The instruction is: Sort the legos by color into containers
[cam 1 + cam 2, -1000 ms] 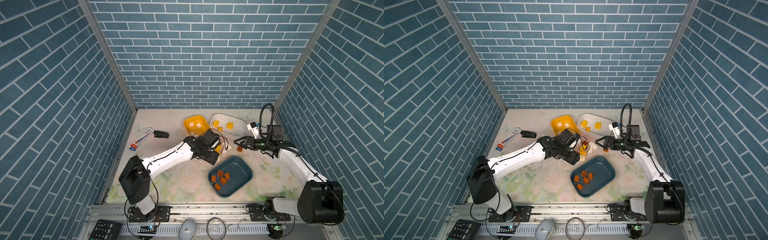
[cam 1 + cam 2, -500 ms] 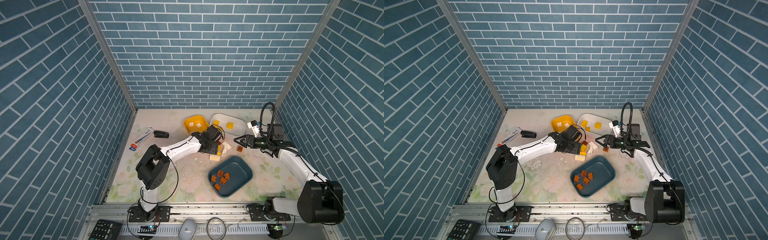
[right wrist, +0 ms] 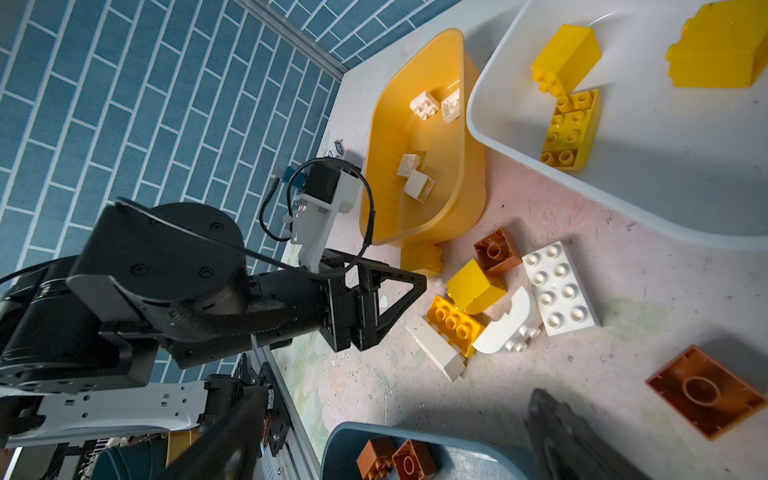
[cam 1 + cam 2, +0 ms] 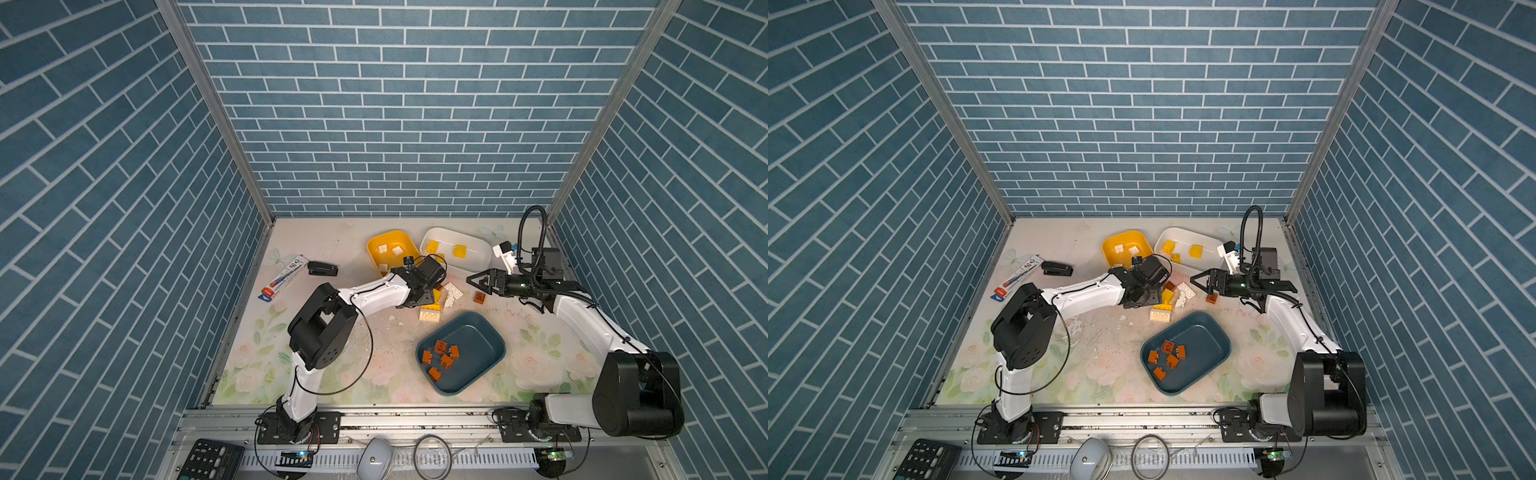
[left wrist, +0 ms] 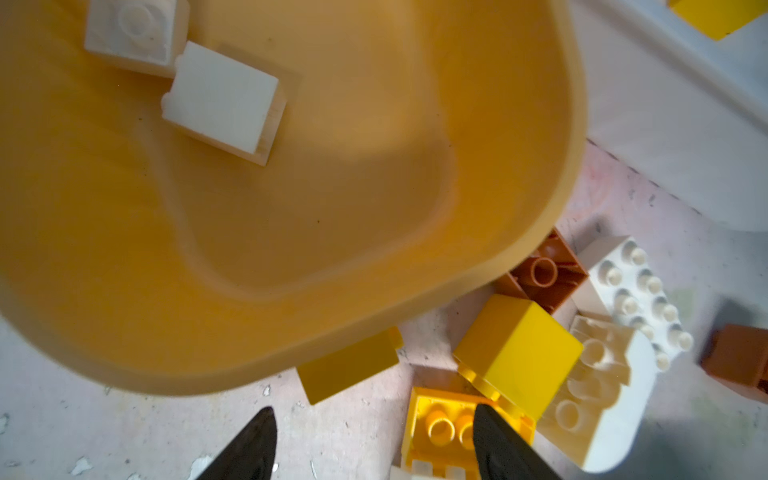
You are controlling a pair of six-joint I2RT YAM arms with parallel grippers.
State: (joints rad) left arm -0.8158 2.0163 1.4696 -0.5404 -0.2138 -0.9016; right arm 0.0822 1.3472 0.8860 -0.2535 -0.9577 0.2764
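My left gripper point(image 5: 374, 417) hangs open low over bare table beside the yellow tub point(image 4: 390, 249). One finger reaches over an upturned yellow brick point(image 5: 440, 424) at the edge of a loose pile of yellow, white and brown legos point(image 4: 441, 297). Nothing lies between its fingers. My right gripper point(image 4: 471, 279) is wide open and empty, just right of the pile, near a lone brown brick point(image 4: 481, 297). The yellow tub holds white bricks point(image 5: 224, 99). Yellow bricks point(image 4: 459, 250) lie in the white tub point(image 4: 478, 259). Several brown bricks point(image 4: 1167, 357) lie in the teal tub point(image 4: 478, 353).
A black stapler point(image 4: 322, 269) and a flat printed packet point(image 4: 284, 277) lie at the left of the table. Blue brick-pattern walls close in the left, back and right sides. The left arm's elbow point(image 4: 322, 332) stands raised at front left.
The left arm's elbow has moved right and toward the back, while its gripper stays by the pile with its jaws a little wider. The right arm has not moved.
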